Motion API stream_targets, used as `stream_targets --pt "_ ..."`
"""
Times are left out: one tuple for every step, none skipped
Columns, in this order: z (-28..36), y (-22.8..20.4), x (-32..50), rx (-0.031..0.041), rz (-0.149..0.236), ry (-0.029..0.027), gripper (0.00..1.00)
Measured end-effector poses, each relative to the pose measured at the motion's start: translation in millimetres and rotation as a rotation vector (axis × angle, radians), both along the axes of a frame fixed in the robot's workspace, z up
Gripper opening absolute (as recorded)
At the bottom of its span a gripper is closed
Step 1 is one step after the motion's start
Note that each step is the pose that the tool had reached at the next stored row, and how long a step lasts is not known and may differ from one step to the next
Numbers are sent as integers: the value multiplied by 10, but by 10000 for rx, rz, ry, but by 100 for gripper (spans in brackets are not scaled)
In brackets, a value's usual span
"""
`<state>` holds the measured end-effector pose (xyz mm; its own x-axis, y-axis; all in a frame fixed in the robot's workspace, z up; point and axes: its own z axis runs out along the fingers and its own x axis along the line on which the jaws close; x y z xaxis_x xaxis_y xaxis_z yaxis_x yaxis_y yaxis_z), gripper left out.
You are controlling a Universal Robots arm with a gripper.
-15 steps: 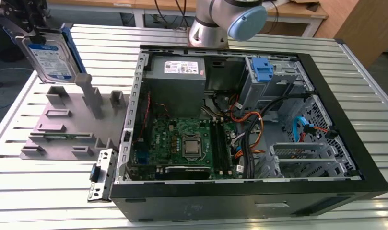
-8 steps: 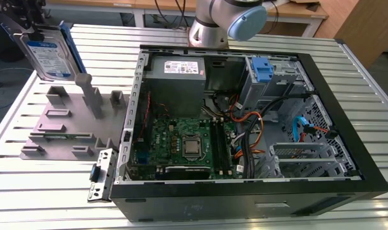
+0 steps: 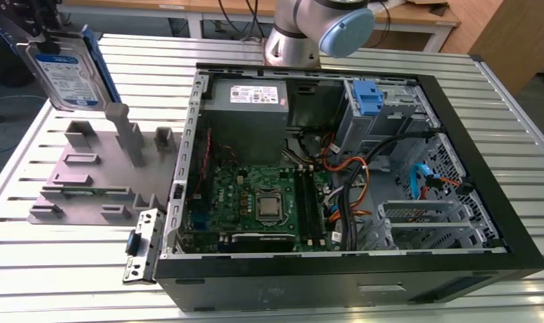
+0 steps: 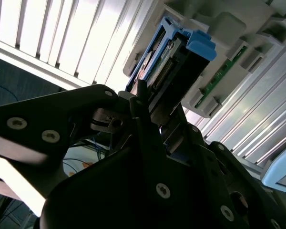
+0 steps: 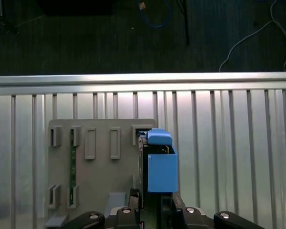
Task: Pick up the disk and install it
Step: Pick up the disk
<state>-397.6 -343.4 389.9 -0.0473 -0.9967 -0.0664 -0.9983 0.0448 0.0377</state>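
Note:
The disk [image 3: 68, 75] hangs upright in the air at the exterior view's far left, its white-and-blue label facing the camera and a blue rail along its edge. It is above the grey holder plate [image 3: 92, 176] and clear of it. My gripper [image 3: 44, 35] is shut on the disk's upper end. In the first wrist view the disk [image 5: 158, 167] appears edge-on with its blue bracket, gripped by my gripper [image 5: 154, 206]. The second wrist view shows the disk [image 4: 174, 57] sticking out past my gripper [image 4: 150, 102], with the holder plate [image 4: 229, 33] behind it.
The open black computer case [image 3: 487, 202] lies to the exterior view's right of the plate, with the motherboard [image 3: 253, 202], a grey power-supply box [image 3: 249, 111], cables, and a blue latch piece [image 3: 368, 96] at the drive bay. The arm's base [image 3: 294, 33] stands behind. A small bracket [image 3: 142, 245] lies beside the case.

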Motion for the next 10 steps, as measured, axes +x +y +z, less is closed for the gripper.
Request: stream_targets --pt "7 0 0 -1 0 0 35" --pt "14 0 0 0 0 1 35" --pt "21 0 0 -1 0 1 35" --pt "32 0 0 -1 0 1 35" --pt "47 0 0 -1 0 1 35" --pt "61 0 0 -1 0 0 35" --pt "74 0 0 0 0 0 35" --pt "84 0 0 -1 0 1 35" --pt "88 0 0 0 0 -1 35" --pt "88 0 0 1 0 -2 35"
